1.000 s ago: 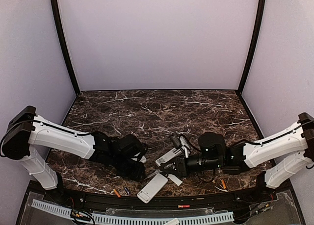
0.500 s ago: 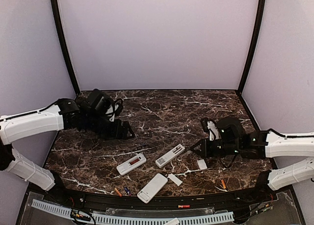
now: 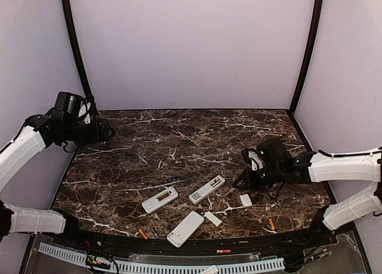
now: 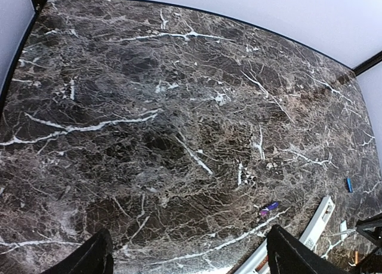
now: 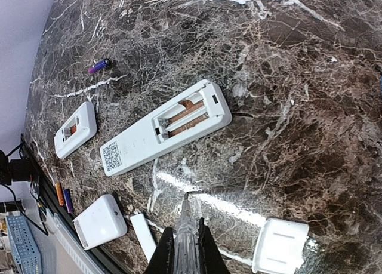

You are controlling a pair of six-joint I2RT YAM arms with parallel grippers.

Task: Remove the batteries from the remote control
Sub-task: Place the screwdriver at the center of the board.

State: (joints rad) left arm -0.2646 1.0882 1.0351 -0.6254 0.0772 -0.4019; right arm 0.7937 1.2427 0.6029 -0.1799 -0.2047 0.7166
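**Remote controls and batteries on marble worktop: stock as seen**

Item 1. Long white remote, back up, compartment uncovered. No batteries lie inside.

Item 2. Short white remote, to the left of the long one, also uncovered. One orange cell is seated in it.

Item 3. Third remote, plain side up, nearest the front edge.

Item 4. Loose batteries on the dark veined worktop: a purple battery beyond the short remote, and an orange battery and violet battery side by side at the front edge.

Item 5. Two flat white covers: narrow cover beside the third remote, square cover to the right.

Right end effector: fingers nearly closed, gripping something thin, low over the worktop between the two covers.

Left end effector: fingers wide apart, nothing between them, raised at the far left corner, well apart from every remote.

View notes. The right wrist view and the top view look into the compartments. The top view shows the right-side orange battery and a red battery on the front ledge. The left wrist view shows a blue battery at far right.
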